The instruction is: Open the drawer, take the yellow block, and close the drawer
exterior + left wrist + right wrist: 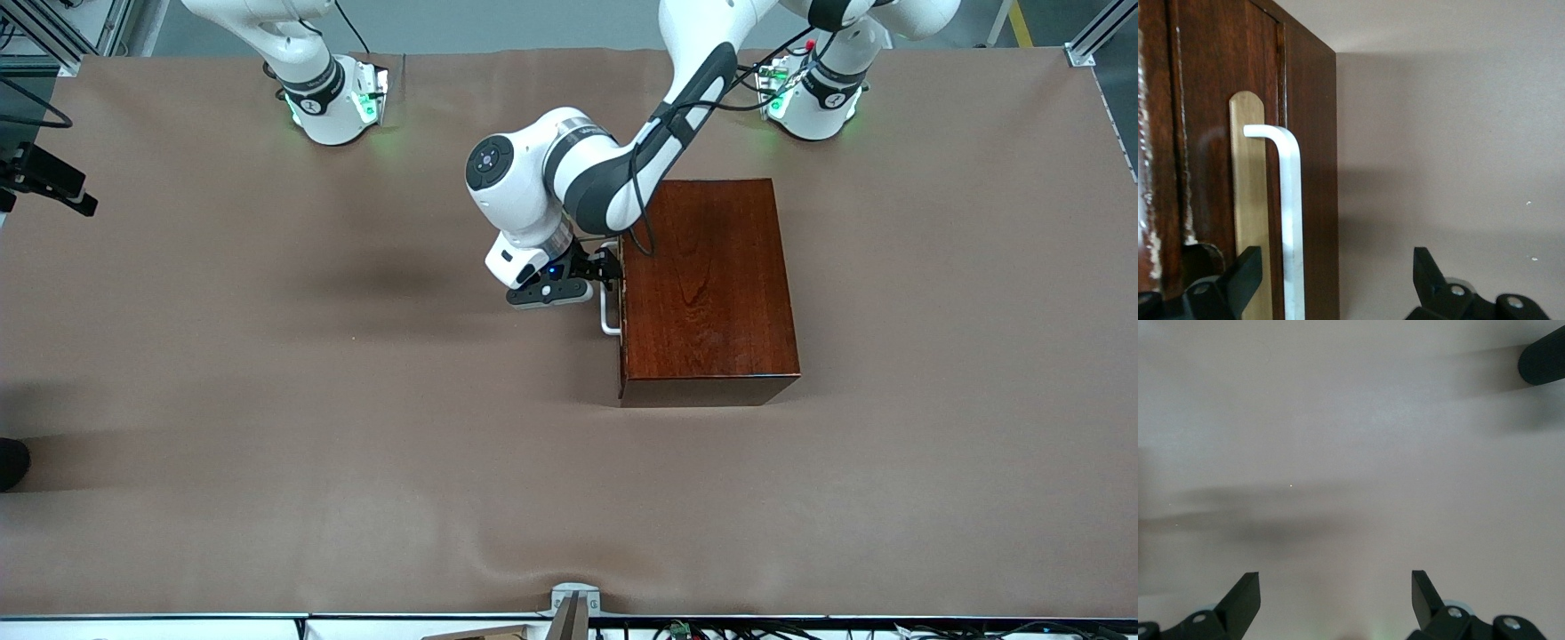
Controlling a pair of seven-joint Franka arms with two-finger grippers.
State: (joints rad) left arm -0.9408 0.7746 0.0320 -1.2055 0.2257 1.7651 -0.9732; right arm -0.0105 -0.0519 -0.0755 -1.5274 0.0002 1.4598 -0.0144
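Front view shows the wooden box [707, 289] sitting toward the left arm's end of the table [267, 400], its drawer [621, 302] fully shut, front facing the right arm's end. The left gripper [612, 268] is pressed up to that front at the white handle [608, 311], at the end of the handle farther from the front camera. In the left wrist view its jaws stand wide, one finger [1238, 277] against the drawer front and the other out in free air, with the handle bar [1291, 227] running between them; nothing is gripped yet, so I judge this the lining-up before the pull. The wide spread likely gives room to straddle the bar. The right gripper [1336, 597] waits high above bare table, jaws wide and empty, its fingers visible at the left edge of the front view. The yellow block is not visible anywhere, presumably inside the closed drawer.
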